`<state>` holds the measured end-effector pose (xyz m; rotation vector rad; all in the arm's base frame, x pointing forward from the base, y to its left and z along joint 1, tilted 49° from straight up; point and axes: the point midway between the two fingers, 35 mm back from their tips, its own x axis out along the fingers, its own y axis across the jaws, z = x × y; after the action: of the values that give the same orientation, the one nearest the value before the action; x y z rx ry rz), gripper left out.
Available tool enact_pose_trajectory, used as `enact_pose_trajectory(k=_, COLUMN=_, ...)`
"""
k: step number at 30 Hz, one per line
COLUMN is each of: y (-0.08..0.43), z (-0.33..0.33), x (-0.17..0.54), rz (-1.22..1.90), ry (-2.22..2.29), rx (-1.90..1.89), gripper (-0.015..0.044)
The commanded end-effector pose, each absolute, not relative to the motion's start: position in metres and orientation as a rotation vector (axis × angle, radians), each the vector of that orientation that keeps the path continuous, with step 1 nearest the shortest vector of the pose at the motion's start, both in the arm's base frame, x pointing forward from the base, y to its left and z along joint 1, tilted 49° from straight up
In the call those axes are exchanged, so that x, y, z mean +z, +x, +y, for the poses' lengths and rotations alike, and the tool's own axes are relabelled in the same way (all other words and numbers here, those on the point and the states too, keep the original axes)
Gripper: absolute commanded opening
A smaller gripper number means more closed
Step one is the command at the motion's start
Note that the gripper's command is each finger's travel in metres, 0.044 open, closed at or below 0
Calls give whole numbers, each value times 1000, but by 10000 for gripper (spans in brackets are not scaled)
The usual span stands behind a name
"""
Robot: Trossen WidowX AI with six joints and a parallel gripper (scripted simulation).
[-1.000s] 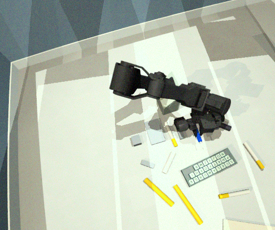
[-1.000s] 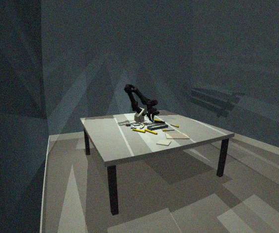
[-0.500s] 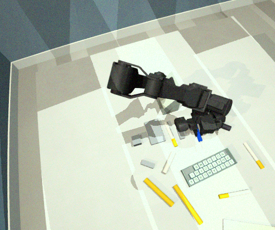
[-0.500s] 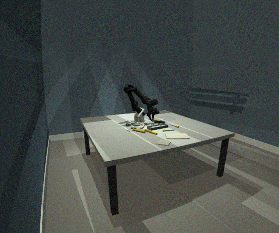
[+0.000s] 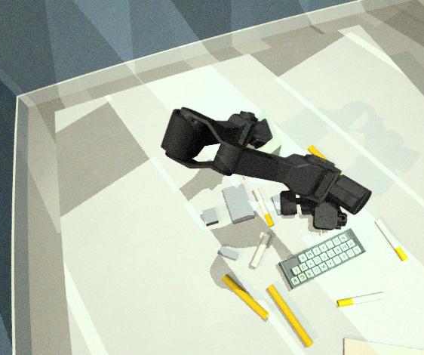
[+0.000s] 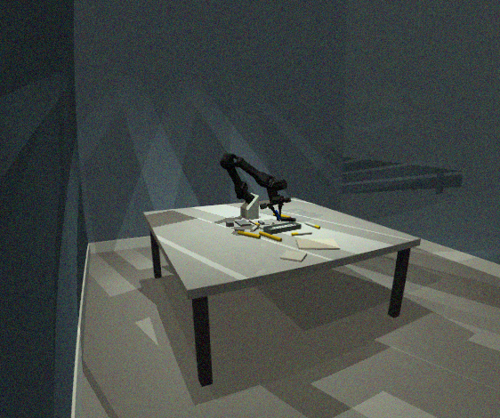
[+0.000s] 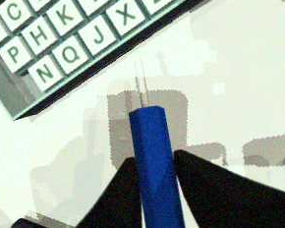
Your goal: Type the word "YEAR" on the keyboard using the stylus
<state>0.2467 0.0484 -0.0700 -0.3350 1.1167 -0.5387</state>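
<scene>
The keyboard [image 5: 322, 258] [image 6: 282, 227] [image 7: 84, 59] keys read N, Q, J, X, P, H, K, C, and apparently S.

Stylus [image 6: 277, 214] [image 7: 154, 160] blue, tip whitish; keycaps [image 7: 98, 39] white, green letters; fingers black.

Stylus [image 6: 277, 214] [image 7: 156, 162]: barrel smooth, matt blue, plastic-looking; tip pale, smooth. Gripper [image 6: 278, 217] [image 7: 154, 162], flanking the barrel: matt black, plastic-looking. Keyboard [image 5: 322, 258] [image 6: 282, 227] [image 7: 74, 44], beyond the tip: plastic-looking, keycaps smooth and matt. Desk [image 5: 136, 267] [image 6: 223, 261], beneath the stylus: smooth, pale.
</scene>
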Motion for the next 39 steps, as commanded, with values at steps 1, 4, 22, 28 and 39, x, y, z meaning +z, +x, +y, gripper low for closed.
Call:
enact_pose_trajectory(k=1, y=263, z=52, x=-67, rz=1164, ry=-199, rx=-579, gripper=0)
enact_pose_trajectory(k=4, y=272, z=53, x=-65, rz=1195, ry=-115, rx=-605, gripper=0)
enact_pose_trajectory(k=22, y=316, z=56, x=-37, rz=1360, ry=451, rx=-796, gripper=0)
enact_pose_trajectory(k=28, y=330, z=52, x=-20, rz=1394, ry=644, rx=-865, gripper=0)
enact_pose_trajectory(k=39, y=353, z=46, x=18, rz=1459, ry=1017, rx=-984, gripper=0)
